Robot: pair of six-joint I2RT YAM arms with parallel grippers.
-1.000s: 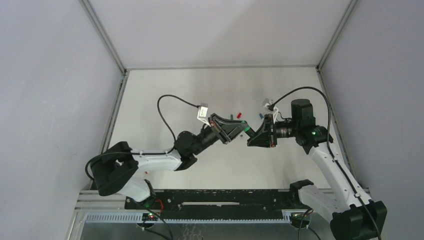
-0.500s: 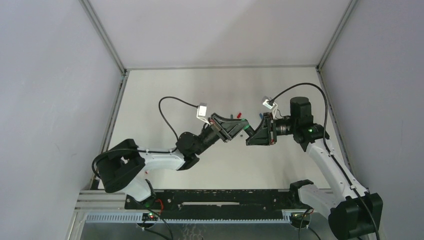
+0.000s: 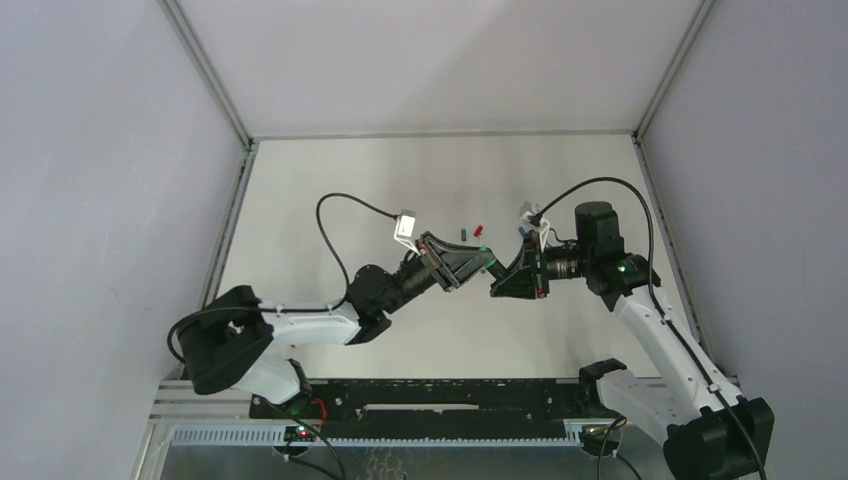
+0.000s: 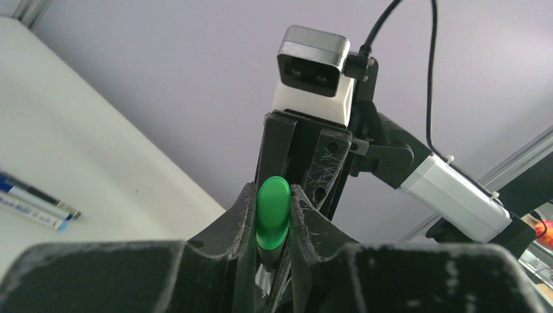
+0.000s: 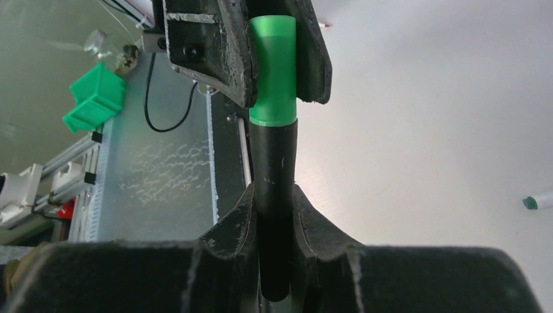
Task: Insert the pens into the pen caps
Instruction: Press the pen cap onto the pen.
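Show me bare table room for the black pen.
Free: the wide back strip of table beyond the loose caps, and the near strip by the base rail. Crowded: the middle, where left tool holding the green cap meets right tool holding the black pen.

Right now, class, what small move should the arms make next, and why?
Probably press the right tool and left tool together slightly: the green cap already sits in line over the tip of the black pen, but whether it's fully seated is unclear.
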